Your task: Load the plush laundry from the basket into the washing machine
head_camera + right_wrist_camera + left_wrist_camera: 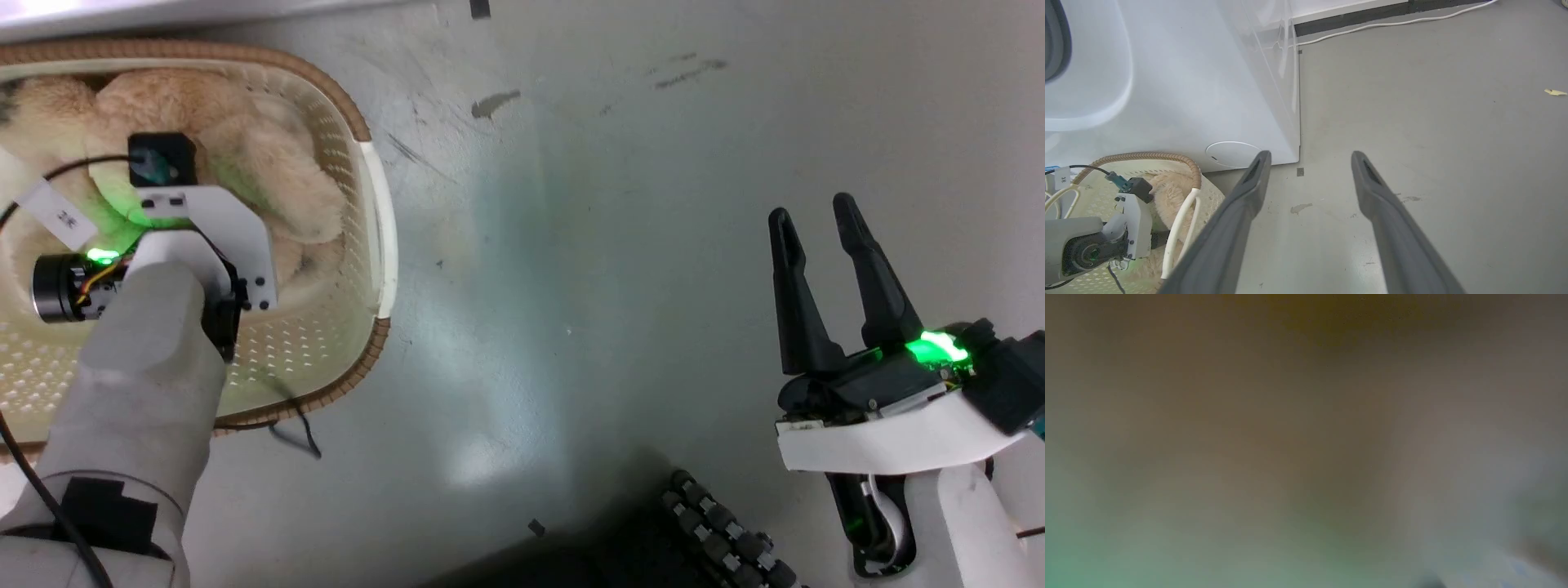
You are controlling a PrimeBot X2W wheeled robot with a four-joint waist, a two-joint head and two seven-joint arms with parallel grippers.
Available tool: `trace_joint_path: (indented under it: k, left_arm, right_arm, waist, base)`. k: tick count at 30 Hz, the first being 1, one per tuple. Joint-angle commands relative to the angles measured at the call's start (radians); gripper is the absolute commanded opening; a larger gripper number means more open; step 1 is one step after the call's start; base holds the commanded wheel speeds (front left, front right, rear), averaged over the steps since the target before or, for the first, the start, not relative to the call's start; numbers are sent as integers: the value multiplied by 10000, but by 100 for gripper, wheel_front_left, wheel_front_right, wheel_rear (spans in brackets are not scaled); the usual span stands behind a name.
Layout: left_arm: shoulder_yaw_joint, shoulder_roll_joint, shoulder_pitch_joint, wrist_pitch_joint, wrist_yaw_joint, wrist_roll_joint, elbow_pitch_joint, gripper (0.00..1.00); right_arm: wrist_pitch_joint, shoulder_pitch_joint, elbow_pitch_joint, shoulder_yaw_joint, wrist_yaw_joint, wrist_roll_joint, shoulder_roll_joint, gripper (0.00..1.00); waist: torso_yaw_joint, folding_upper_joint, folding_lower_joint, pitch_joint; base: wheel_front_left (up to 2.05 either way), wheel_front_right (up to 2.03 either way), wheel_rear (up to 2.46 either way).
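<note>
Cream plush laundry (269,163) under left hand (175,214)

The left forearm wears a pale grey fabric sleeve (143,367) with a black patch. At the wrist sit a flat white bracket plate (237,233) with small dark screws, a black square camera block (162,159) and a black cylindrical motor (51,287) trailing orange and yellow wires (96,282). The right gripper (811,207) has long, tapered matte-black fingers (796,302), a white moulded shell (882,437) and a green lamp (935,347).
</note>
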Motion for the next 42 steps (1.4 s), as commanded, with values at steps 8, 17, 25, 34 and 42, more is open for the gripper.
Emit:
trace_joint_path:
  k: [8, 17, 25, 34, 42]
  left_arm:
    - [-79, -130, 652, -515, -231, -220, 422, 0]
    - [282, -726, 1896, -2051, -708, -865, 429, 0]
    - [695, -1078, 3491, -3379, -1359, -1363, -89, 0]
    - [1162, -1322, 6131, -3417, -1333, -773, -3567, 0]
    - [1517, -1610, 8404, -3419, -1508, -60, -6173, 0]
  right_arm:
    - [-90, -191, 94, -138, 8, -143, -4, 100]
    - [-90, 371, 265, -462, 8, -812, -4, 100]
    - [-90, 1334, 405, -701, 8, -1412, -9, 100]
    - [-90, 2350, 424, -839, 8, -1774, -53, 100]
    - [-90, 3031, 385, -1040, 8, -1825, -20, 100]
  waist:
    - [159, -1, 0, -512]
    - [897, -1, 0, -2766]
    - [1655, -1, 0, -5282]
    - [2472, -1, 0, -7392]
    - [2929, -1, 0, -8603]
  base:
    - [0, 0, 0]
    - [0, 0, 0]
    - [0, 0, 0]
    - [0, 0, 0]
    - [0, 0, 0]
